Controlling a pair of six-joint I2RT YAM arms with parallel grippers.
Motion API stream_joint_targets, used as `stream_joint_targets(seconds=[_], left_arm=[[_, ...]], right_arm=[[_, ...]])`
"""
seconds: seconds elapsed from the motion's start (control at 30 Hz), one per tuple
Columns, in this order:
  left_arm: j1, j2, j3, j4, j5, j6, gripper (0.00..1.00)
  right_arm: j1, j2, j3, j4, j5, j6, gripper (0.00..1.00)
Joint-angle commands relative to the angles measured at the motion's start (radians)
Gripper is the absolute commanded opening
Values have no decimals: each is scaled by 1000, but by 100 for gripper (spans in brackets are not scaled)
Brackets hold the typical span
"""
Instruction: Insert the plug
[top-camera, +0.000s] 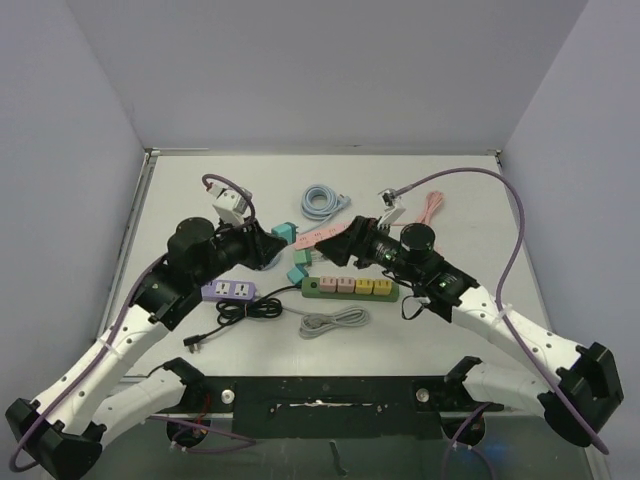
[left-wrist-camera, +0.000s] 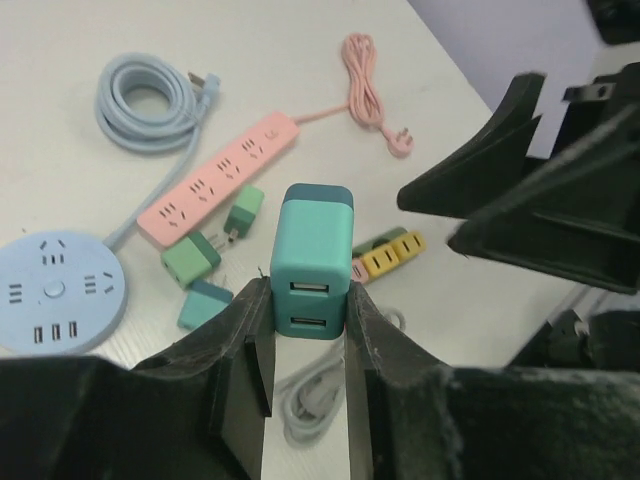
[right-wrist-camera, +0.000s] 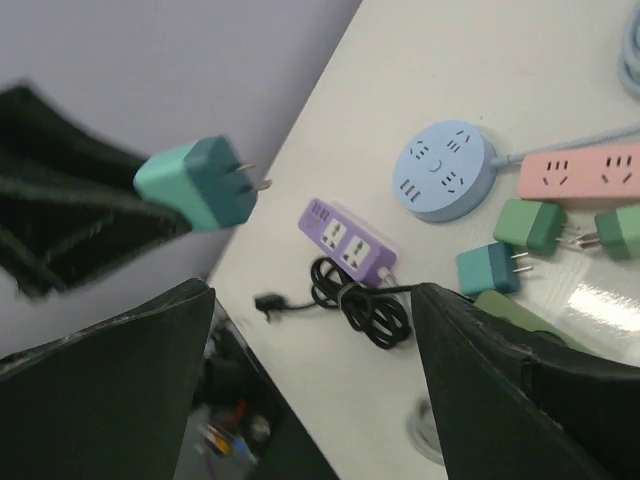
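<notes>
Prongs pointed away, the teal plug (left-wrist-camera: 311, 262) is clamped in the left gripper (left-wrist-camera: 308, 308) and held aloft; facing it, the right gripper (right-wrist-camera: 310, 310) is spread wide, presumably for a handover.

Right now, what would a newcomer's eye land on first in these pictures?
The teal plug adapter stands out, pinched in the left gripper above the table, prongs toward the open right gripper. Beneath lies a clutter of outlets: a pink strip, a round blue hub, a purple strip.
</notes>
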Motion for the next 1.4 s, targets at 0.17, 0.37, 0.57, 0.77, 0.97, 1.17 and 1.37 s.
stream_joint_targets(seconds=[0.17, 0.37, 0.57, 0.77, 0.97, 1.17, 1.37], left_arm=[[103, 109, 237, -377, 449, -49, 0], [103, 149, 261, -355, 458, -142, 0], [106, 171, 253, -399, 439, -135, 0], [108, 162, 227, -400, 438, -135, 0], [108, 149, 206, -381, 447, -145, 0], [108, 137, 186, -365, 446, -152, 0], [108, 85, 126, -252, 388, -212, 24]], right_arm=[[126, -183, 71, -219, -167, -1128, 82], [268, -45, 127, -240, 97, -1456, 85], [287, 32, 93, -44, 102, -1537, 74], [289, 46, 70, 22, -1, -1525, 77], [288, 63, 69, 46, -101, -1491, 76], [288, 101, 69, 59, -112, -1494, 41], [292, 84, 12, 249, -52, -1372, 22]])
